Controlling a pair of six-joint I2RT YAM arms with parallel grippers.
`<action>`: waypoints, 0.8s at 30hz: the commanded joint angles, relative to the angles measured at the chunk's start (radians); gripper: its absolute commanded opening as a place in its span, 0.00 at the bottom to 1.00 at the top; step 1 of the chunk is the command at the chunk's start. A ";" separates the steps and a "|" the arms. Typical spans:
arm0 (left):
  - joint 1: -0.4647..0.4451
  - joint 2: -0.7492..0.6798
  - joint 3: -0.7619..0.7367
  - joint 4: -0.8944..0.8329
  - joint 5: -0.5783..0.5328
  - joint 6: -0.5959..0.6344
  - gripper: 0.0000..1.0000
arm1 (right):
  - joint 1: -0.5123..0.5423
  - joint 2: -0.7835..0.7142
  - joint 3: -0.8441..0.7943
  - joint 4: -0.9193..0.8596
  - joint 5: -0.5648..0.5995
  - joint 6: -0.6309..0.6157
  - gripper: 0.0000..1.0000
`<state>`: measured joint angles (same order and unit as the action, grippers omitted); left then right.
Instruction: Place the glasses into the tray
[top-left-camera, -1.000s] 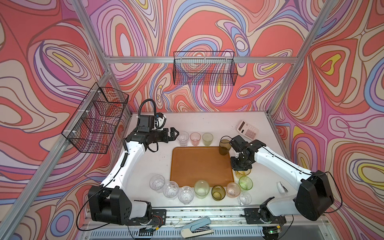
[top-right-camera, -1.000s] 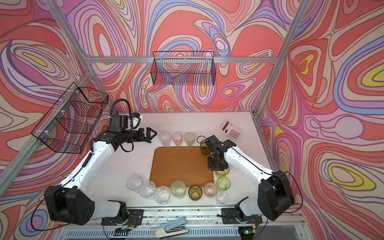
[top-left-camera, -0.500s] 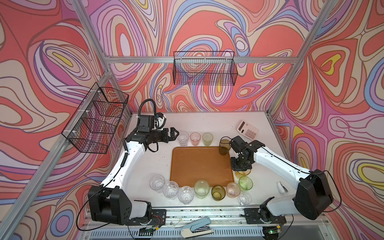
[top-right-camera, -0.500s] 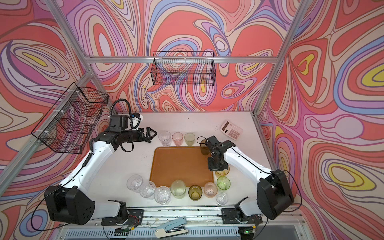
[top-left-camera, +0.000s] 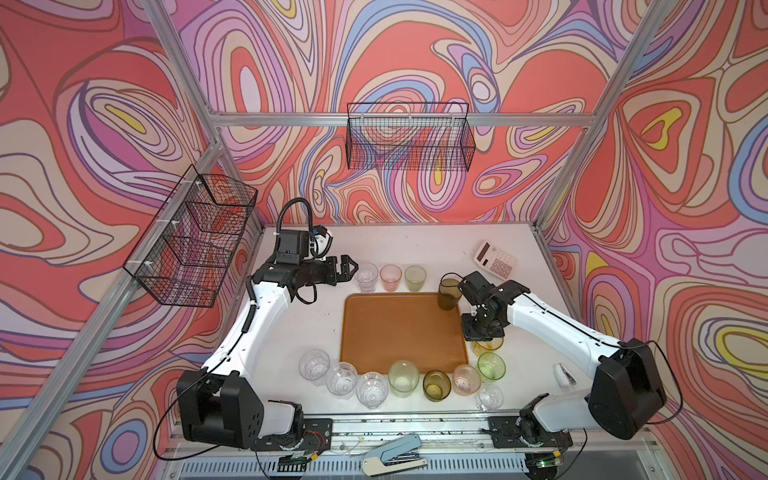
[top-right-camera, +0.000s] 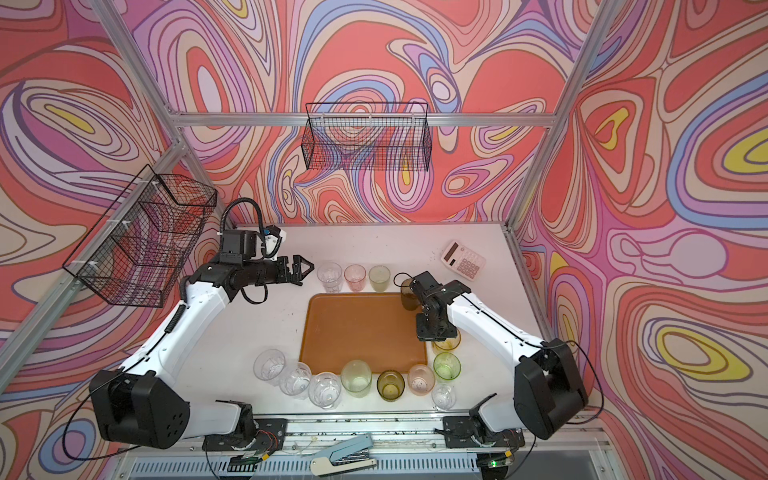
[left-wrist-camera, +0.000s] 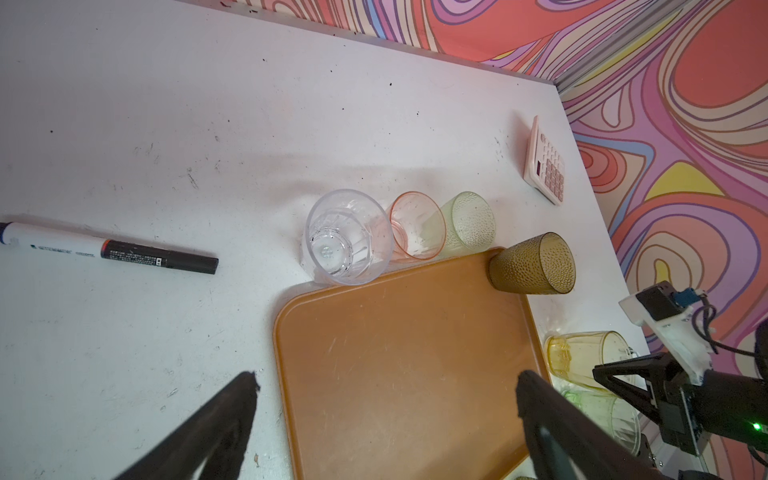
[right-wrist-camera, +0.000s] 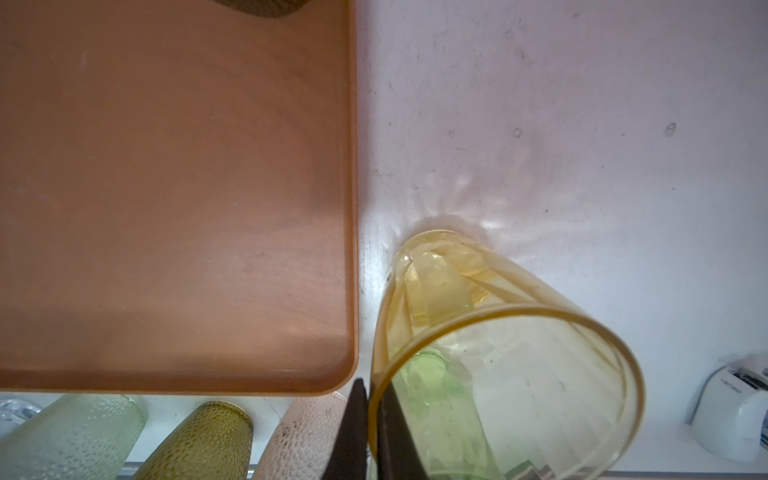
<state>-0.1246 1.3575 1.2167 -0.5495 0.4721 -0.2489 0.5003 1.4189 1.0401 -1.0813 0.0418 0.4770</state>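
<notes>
**Amber tumbler: lift clear, then across**

My right hand (right-wrist-camera: 374, 399) is clamped on the wall of the amber-yellow transparent tumbler (top-left-camera: 488, 344), one finger inside, one outside. In a top view it stands on the white tabletop (top-left-camera: 415, 245) just right of the flat orange-brown rectangular tray (top-left-camera: 401, 332), near its lower right corner. I should lift straight up, clear the low rim, then carry left. The bright green tumbler (top-left-camera: 491, 366) crowds just below; the tray's middle lies open. My left hand (top-left-camera: 351, 269) is spread apart at upper left.
</notes>
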 joint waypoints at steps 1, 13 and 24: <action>0.002 0.012 -0.005 0.000 0.017 -0.010 1.00 | 0.006 0.011 0.052 -0.031 0.041 -0.017 0.00; 0.003 0.009 -0.006 0.000 0.014 -0.009 1.00 | 0.008 0.069 0.220 -0.109 0.048 -0.074 0.00; 0.002 0.011 -0.008 0.002 0.016 -0.011 1.00 | 0.018 0.129 0.305 -0.079 -0.004 -0.085 0.00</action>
<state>-0.1246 1.3575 1.2167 -0.5491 0.4728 -0.2527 0.5056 1.5337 1.3083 -1.1702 0.0513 0.4023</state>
